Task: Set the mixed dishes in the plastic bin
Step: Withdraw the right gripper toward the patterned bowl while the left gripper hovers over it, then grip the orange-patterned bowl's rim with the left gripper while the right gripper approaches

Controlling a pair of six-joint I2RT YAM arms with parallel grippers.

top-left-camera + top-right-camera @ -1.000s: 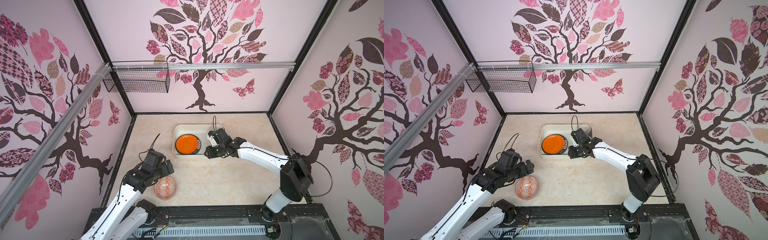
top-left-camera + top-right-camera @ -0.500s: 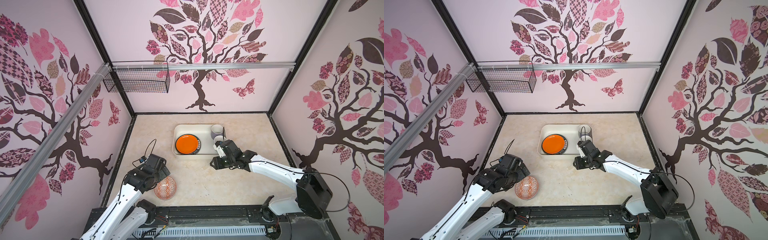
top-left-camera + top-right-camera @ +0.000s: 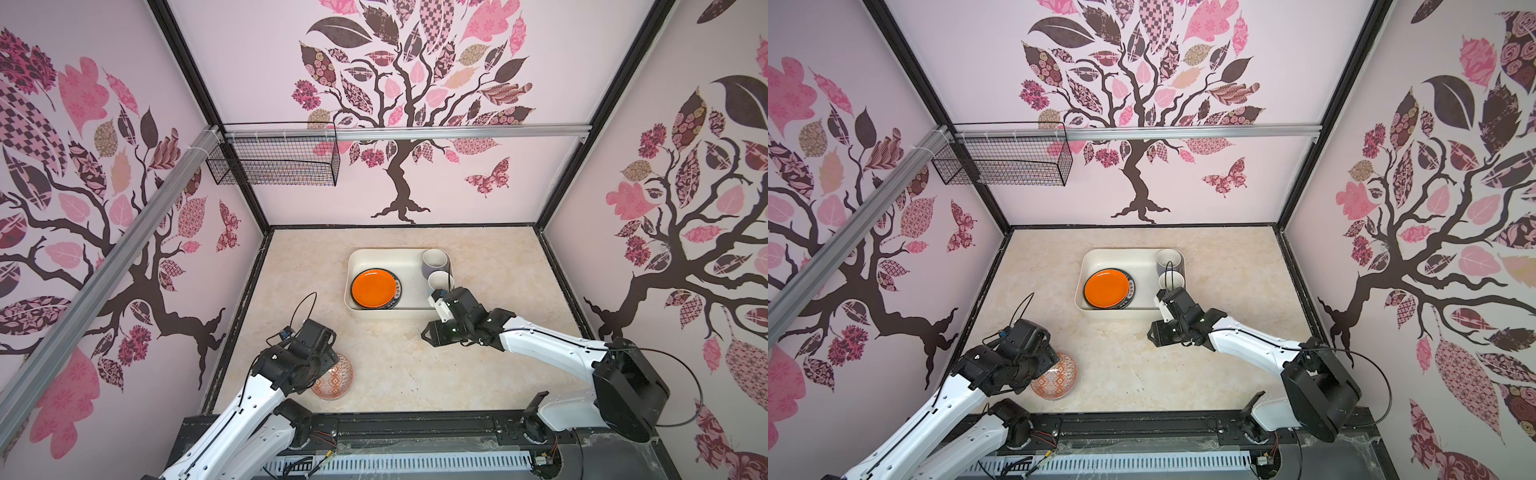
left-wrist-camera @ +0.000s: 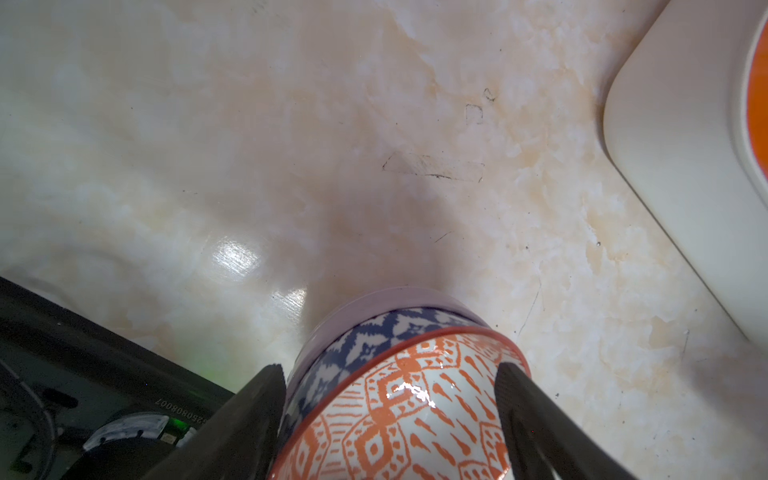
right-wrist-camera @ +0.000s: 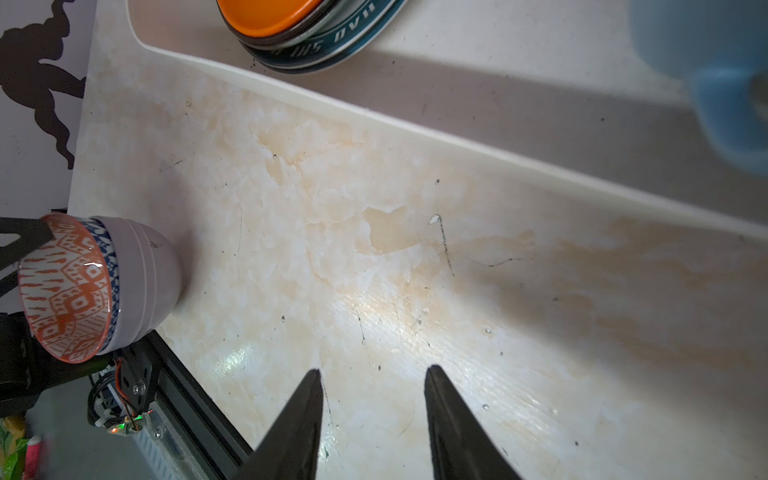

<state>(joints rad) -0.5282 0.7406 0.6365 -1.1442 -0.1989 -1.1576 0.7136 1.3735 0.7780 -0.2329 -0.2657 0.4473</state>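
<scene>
Since one second ago the right arm had drawn back from the bin (image 3: 390, 254) to the bare bench (image 3: 415, 374), and the left arm had come down over the bowl (image 3: 337, 376). In both top views the bowl stood near the front edge, well apart from the bin, where plates (image 3: 373, 287) and two mugs (image 3: 436, 262) sat.

In the left wrist view the left pincer (image 4: 386, 372) stood wide, one finger (image 4: 257, 407) on each side of the bowl. Whether it pressed yet, I could not tell.

In the right wrist view the right pincer (image 5: 372, 370) was half wide and empty over the bench.

I judged the bowl to be glazed, stiff, slippery and breakable, so a firm hold across its wall below the rim seemed safest.
</scene>
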